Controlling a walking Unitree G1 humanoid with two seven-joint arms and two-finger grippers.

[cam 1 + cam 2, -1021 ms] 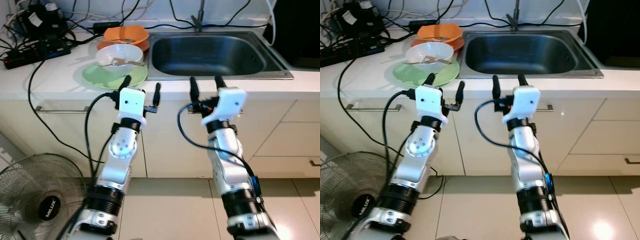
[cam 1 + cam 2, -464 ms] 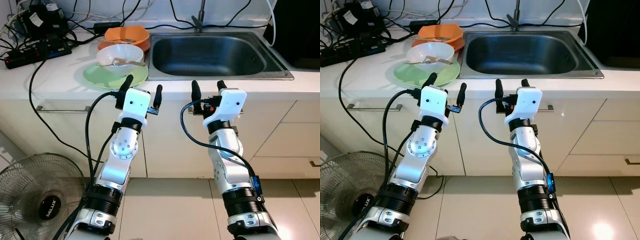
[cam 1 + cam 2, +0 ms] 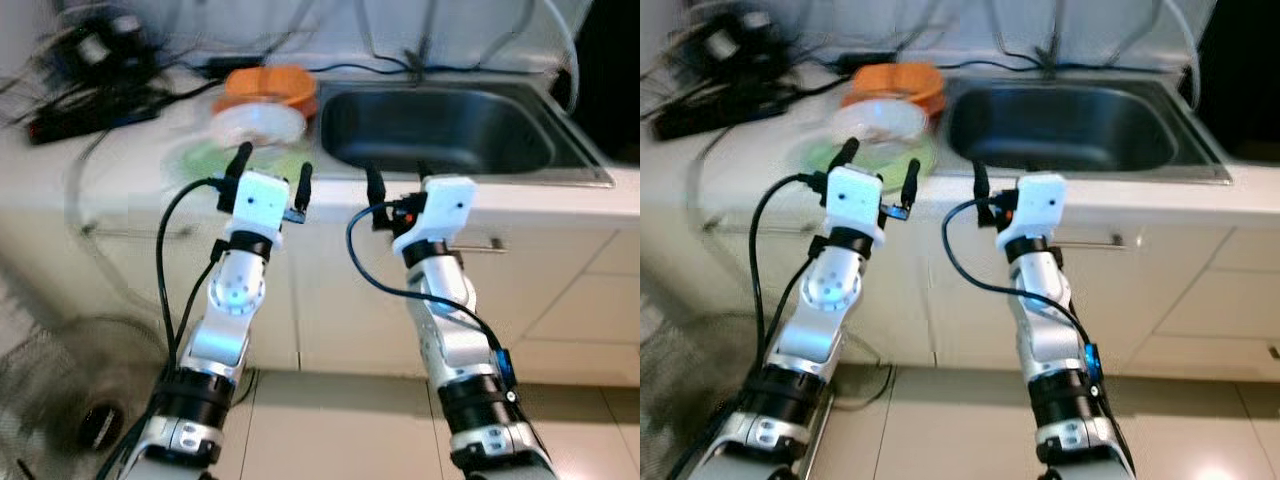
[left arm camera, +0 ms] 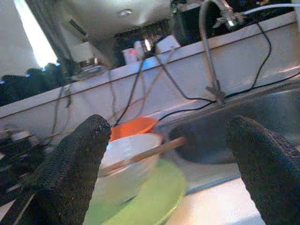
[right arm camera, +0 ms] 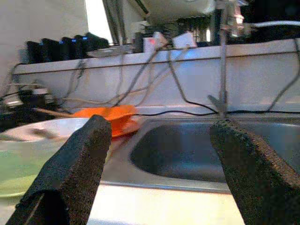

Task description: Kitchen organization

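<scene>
On the white counter a white bowl (image 3: 262,122) with a wooden utensil (image 4: 145,152) in it rests on a green plate (image 3: 200,158). Behind them sits an orange bowl (image 3: 272,82). The steel sink (image 3: 440,130) lies to their right. My left gripper (image 3: 273,165) is open, held at the counter's front edge just before the green plate. The right gripper (image 3: 397,178) is also open, in front of the sink's near left corner. Neither holds anything. The eye views are blurred.
Power strips and tangled cables (image 3: 85,95) crowd the counter's back left. A faucet (image 4: 211,47) rises behind the sink. A floor fan (image 3: 60,400) stands low on the left by the cabinet fronts (image 3: 560,290).
The whole picture has shifted and blurred, so the camera moved. Both grippers stay open and now stand slightly closer to the counter edge.
</scene>
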